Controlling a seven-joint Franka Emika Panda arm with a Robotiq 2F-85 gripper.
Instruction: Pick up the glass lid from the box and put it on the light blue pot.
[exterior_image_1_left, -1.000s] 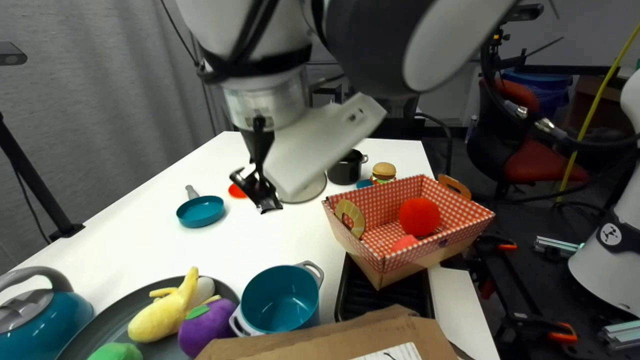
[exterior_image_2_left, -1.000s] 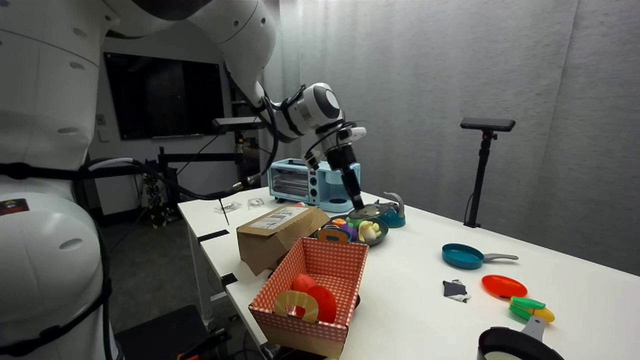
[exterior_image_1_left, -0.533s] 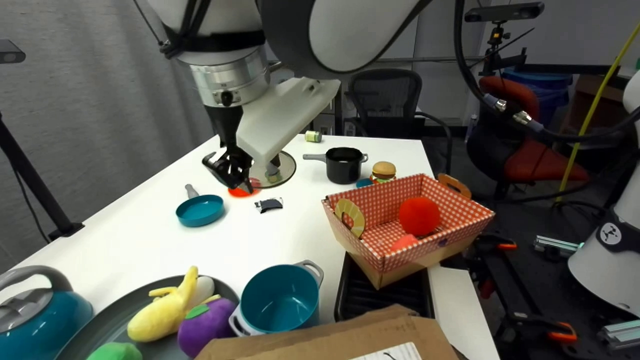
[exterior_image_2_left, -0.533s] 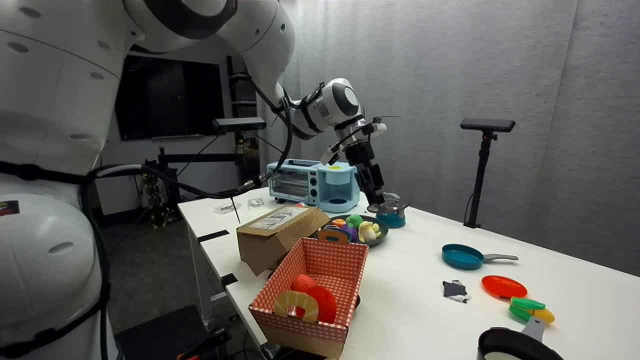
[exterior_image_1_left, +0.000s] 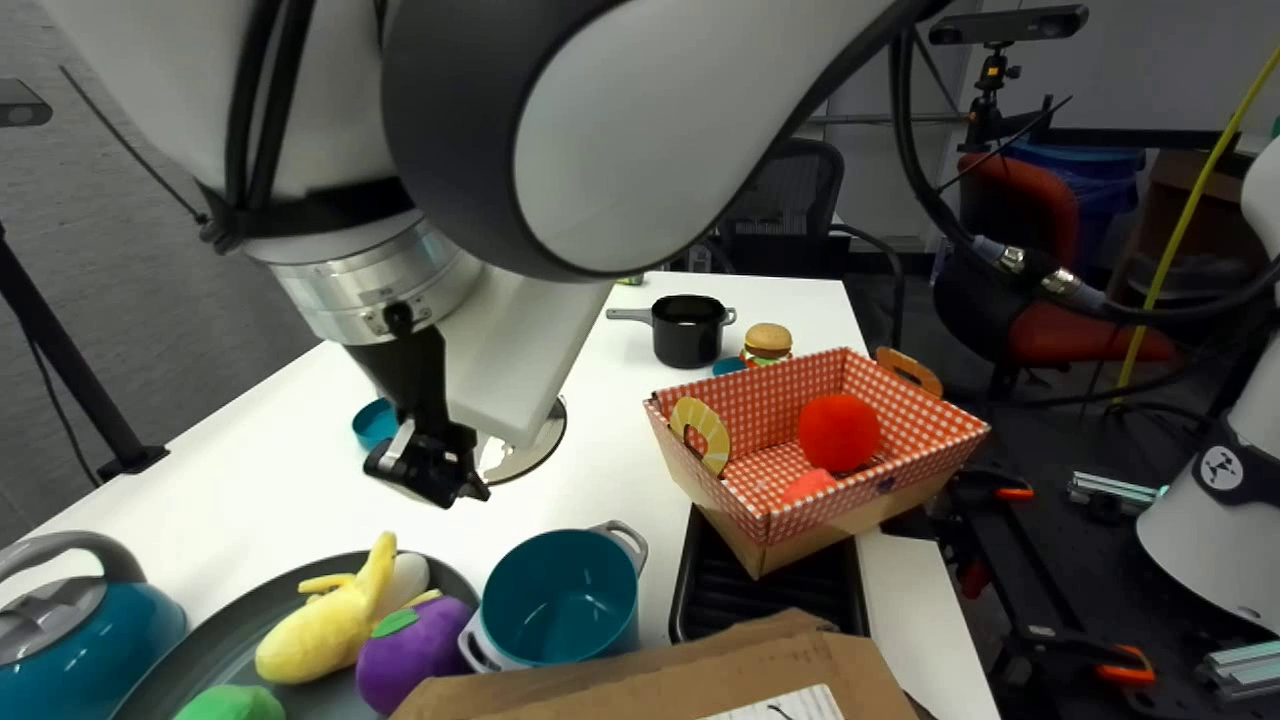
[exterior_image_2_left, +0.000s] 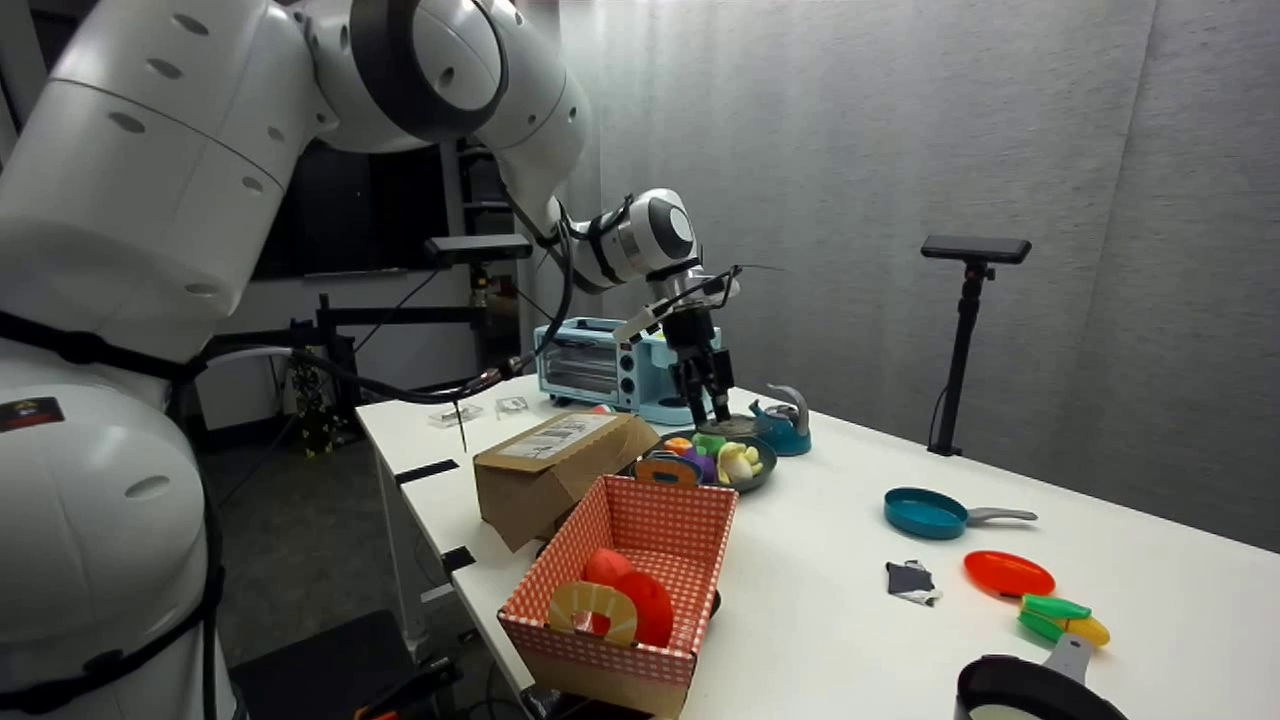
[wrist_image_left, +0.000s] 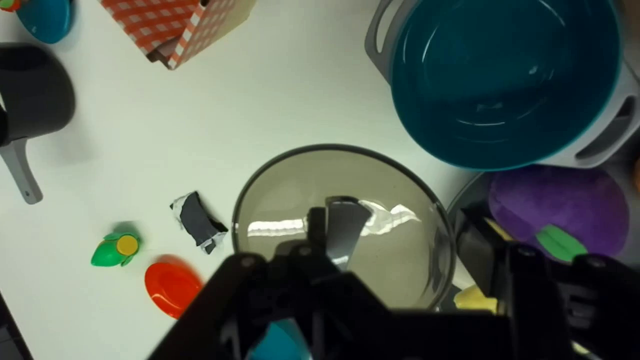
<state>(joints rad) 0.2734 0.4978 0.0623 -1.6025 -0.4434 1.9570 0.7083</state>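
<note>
The transfer to the light blue pot looks to be the step in hand. The glass lid is off the cardboard box and hangs above the surface, on the far side of the pot and a little to its left in an exterior view, not yet over the rim. The tool is, I judge, clamped on it with its fingers well apart: in the wrist view one stands at the left of the knob and the other beside the lid's right edge, though that contact is too dark to make out for sure. The pot sits upright and uncovered. The next move calls for bringing the lid nearer and rightward until it is centred over the mouth, levelling it, lowering it gently, and only then letting go. Held off its middle like this, the glass may tip as it touches down. The plush eggplant on the dark pan, just left of the pot, may leave the outer finger little room.
</note>
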